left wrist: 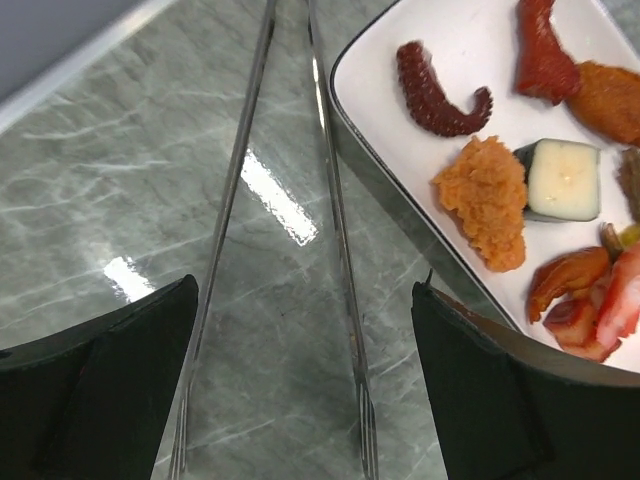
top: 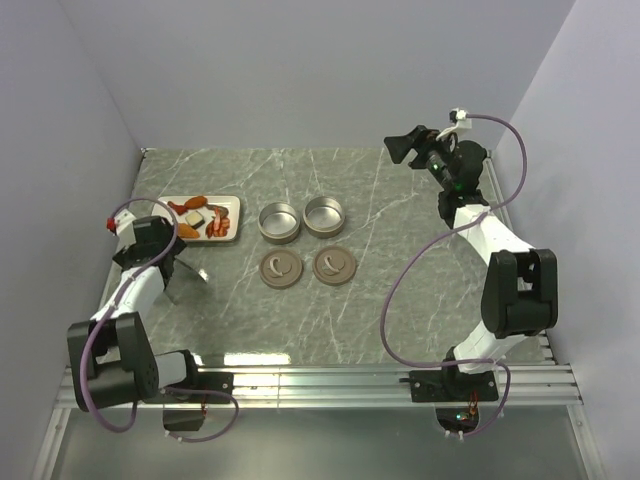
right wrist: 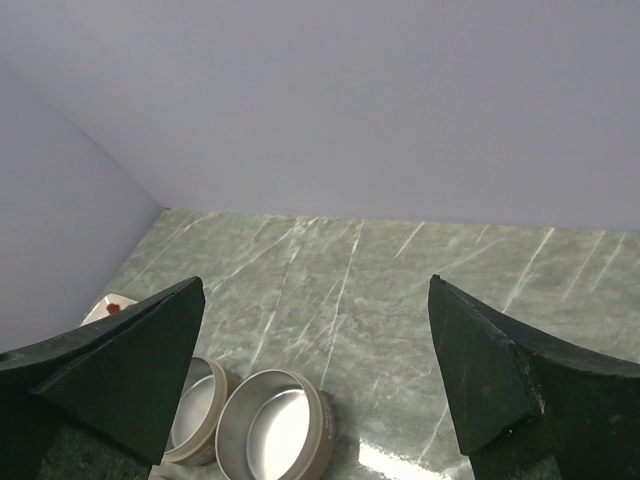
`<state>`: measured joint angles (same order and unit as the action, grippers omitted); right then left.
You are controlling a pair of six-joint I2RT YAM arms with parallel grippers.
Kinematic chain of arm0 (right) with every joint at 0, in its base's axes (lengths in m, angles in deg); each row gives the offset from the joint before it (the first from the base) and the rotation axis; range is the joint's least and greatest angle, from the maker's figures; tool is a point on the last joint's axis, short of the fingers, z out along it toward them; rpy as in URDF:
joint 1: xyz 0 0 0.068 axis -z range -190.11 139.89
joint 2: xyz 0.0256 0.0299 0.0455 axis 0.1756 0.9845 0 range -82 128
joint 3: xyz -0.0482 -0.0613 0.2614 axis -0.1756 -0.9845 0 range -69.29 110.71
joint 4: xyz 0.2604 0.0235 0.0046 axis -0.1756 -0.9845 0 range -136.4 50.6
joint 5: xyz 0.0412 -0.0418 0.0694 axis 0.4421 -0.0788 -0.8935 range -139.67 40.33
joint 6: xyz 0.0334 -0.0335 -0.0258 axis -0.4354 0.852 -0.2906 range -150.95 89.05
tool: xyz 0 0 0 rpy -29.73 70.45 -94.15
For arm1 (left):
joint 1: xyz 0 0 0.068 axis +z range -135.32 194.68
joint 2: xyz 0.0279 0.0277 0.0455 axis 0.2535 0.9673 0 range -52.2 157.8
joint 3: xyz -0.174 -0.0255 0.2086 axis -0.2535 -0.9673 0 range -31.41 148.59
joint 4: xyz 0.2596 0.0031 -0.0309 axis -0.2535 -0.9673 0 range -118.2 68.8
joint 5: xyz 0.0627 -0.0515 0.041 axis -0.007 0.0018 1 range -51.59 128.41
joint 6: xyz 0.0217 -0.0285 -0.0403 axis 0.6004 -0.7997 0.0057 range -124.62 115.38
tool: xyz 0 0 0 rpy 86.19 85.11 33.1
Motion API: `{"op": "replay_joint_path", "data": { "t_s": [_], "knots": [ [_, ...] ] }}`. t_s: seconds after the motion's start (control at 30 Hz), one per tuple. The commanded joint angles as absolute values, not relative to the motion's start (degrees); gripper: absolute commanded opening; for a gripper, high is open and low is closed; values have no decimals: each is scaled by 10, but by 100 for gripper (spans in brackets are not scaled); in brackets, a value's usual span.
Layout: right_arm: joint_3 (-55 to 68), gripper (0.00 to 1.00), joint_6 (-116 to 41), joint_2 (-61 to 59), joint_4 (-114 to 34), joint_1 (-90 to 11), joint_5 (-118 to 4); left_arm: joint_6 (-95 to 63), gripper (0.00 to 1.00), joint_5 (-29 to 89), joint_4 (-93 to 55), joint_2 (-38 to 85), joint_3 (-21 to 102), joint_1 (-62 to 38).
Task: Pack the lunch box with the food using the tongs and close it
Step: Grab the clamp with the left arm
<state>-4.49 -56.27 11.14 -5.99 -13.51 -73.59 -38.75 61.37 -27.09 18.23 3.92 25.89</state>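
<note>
The food (left wrist: pixel 490 200) lies on a white rectangular plate (top: pixel 229 205) at the table's left: red-brown, orange and white bite-size pieces. The metal tongs (left wrist: pixel 340 240) lie flat on the marble beside the plate (left wrist: pixel 380 60), their two arms spread. My left gripper (left wrist: pixel 303 290) hangs open over the tongs, one finger outside each arm, gripping nothing. The lunch box is two open round tins (top: pixel 279 221) (top: pixel 324 215), their lids (top: pixel 280 267) (top: pixel 334 265) flat in front of them. My right gripper (top: pixel 405 148) is raised at the back right, open and empty, with the tins (right wrist: pixel 270 430) to its left.
Grey walls close in the table's left, back and right sides. The plate's edge sits right under my left gripper's right finger (left wrist: pixel 500 400). The left wall's base runs close to the tongs' far end. An aluminium rail (top: pixel 320 380) borders the near edge.
</note>
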Motion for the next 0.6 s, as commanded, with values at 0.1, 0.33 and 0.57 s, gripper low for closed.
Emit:
{"op": "replay_joint_path", "data": {
  "t_s": [0.1, 0.33, 0.57],
  "knots": [
    [-23, 100, -581, 118, 2, -121, -780, -373, 92, 533, -217, 216, 23, 287],
    [-26, 100, -623, 135, 45, -105, -813, -377, 91, 549, -216, 184, 0, 301],
    [-55, 100, -632, 120, 76, -84, -814, -369, 87, 515, -183, 205, -1, 333]
  ]
}}
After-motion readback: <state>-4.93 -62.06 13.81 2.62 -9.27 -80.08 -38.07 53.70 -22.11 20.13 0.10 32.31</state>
